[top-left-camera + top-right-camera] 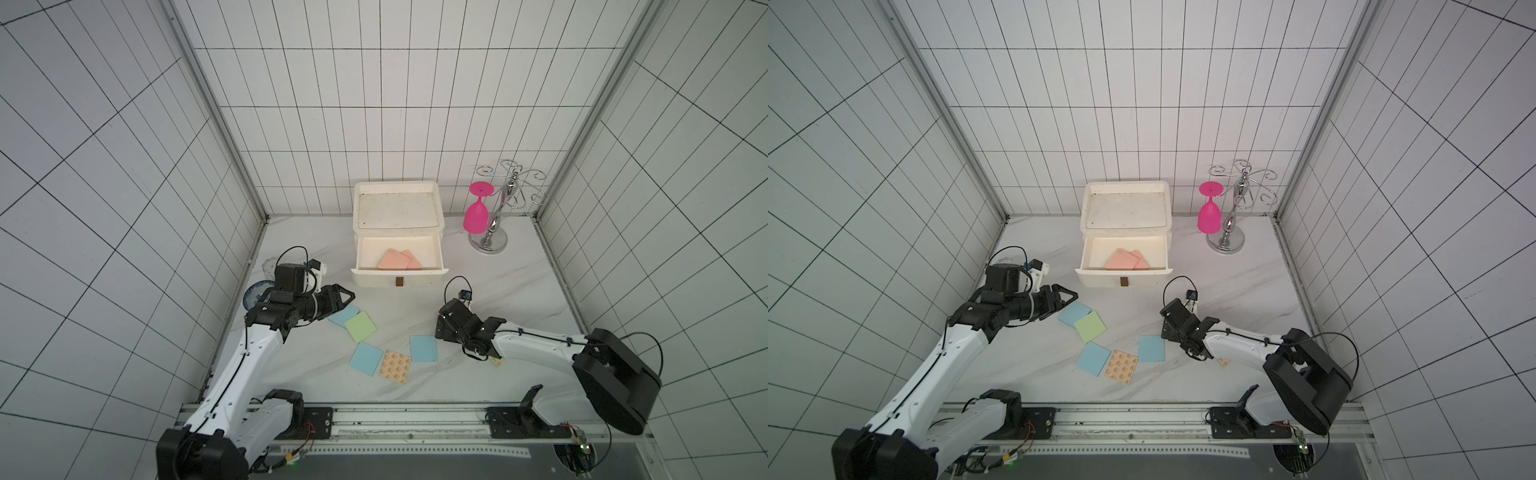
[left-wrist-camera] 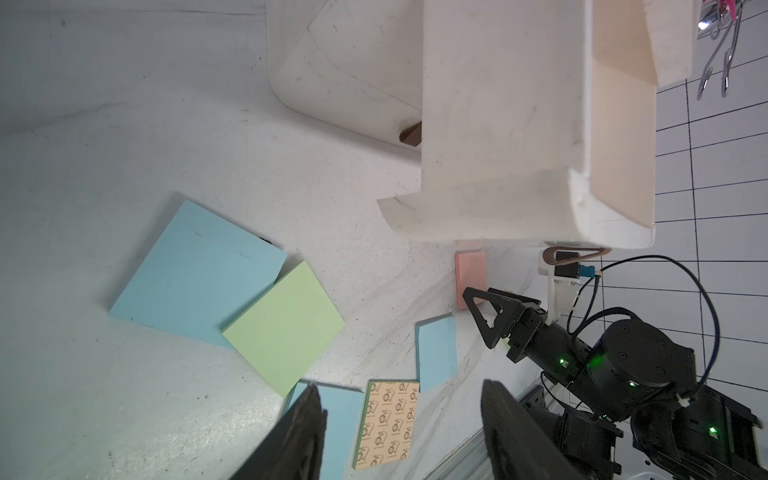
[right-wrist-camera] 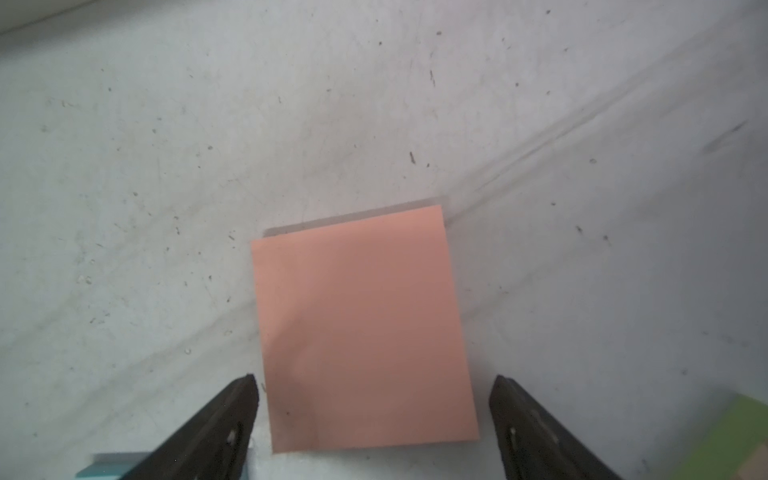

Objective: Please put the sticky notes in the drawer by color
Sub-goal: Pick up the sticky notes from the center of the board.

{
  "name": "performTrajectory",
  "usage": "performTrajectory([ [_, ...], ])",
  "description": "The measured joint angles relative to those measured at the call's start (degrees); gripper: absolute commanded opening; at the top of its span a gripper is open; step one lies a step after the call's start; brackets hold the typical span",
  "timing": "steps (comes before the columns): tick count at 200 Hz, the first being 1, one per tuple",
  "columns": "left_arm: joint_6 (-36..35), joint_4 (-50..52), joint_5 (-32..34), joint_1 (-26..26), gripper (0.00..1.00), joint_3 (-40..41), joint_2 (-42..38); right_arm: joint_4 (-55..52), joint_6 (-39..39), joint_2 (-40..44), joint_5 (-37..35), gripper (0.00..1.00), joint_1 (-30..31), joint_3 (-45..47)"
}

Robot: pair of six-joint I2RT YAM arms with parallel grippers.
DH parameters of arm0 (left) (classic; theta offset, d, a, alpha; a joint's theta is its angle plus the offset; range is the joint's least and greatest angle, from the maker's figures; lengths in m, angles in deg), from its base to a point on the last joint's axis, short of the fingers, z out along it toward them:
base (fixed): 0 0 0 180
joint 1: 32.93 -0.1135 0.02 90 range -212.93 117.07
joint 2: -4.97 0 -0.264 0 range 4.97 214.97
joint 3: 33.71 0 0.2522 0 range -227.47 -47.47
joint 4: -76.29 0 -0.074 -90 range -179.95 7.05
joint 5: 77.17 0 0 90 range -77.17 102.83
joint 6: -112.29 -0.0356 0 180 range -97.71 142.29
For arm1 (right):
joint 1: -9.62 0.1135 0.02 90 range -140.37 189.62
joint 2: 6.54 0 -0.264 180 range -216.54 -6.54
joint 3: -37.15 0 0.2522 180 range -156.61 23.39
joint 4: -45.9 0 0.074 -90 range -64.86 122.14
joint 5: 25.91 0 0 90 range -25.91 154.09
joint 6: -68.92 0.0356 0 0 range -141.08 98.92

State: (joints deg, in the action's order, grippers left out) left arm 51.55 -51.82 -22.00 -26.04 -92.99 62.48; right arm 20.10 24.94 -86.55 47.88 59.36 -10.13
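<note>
The left gripper (image 1: 347, 296) is held well above the table (image 1: 498, 291), in front of the boxy off-white plastic chest of drawers (image 1: 397, 205) and to its left. Its jaws are set apart and nothing is gripped. Just beside it a light blue square paper pad (image 1: 343, 316) is found, partly covered by a light green square paper pad (image 1: 360, 326). Farther out from the chest front, a second light blue pad (image 1: 365, 358) and a tan square pad with orange print (image 1: 395, 365) are laid edge to edge, with a third light blue pad (image 1: 423, 348) just beside the tan one.

The top drawer (image 1: 374, 282) is pulled out, and overlapping salmon-pink pads (image 1: 394, 261), two as far as can be told, are placed inside.

In front of the chest and to its right, the right gripper (image 3: 376, 382) is pointed down with its jaws spread wide. One jaw is on each side of one more salmon-pink square pad (image 3: 361, 332), which is lying flat on the table. No contact can be made out.

The picking of the last pink pad is judged to be the step in hand. Next, the gripper should be lowered to the table and closed on the two opposite edges. As the pad is thin, a low, level grip is needed. Then it is to be carried over the open drawer and released.
</note>
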Motion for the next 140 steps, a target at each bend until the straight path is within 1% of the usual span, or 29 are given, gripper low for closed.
performTrajectory([
  [32, 0.07, -0.26, -0.07, 0.0, 0.62, 0.0, 0.0, -4.55, -3.23, -1.77, 0.96, 0.95, -0.28, -2.71],
  [70, 0.26, -0.7, -0.61, 0.0, 0.63, 0.0, 0.0, -5.4, -4.02, -6.91, 1.64, 0.95, -0.11, -7.54],
  [101, 0.24, -0.68, -0.66, 0.0, 0.63, 0.0, -0.02, -6.1, -3.98, -10.47, 0.74, 0.95, 1.03, -11.32],
  [140, 0.24, -0.66, -0.66, 0.0, 0.63, 0.0, -0.13, -7.39, -2.8, -10.16, -0.24, 0.95, 2.1, -11.76],
])
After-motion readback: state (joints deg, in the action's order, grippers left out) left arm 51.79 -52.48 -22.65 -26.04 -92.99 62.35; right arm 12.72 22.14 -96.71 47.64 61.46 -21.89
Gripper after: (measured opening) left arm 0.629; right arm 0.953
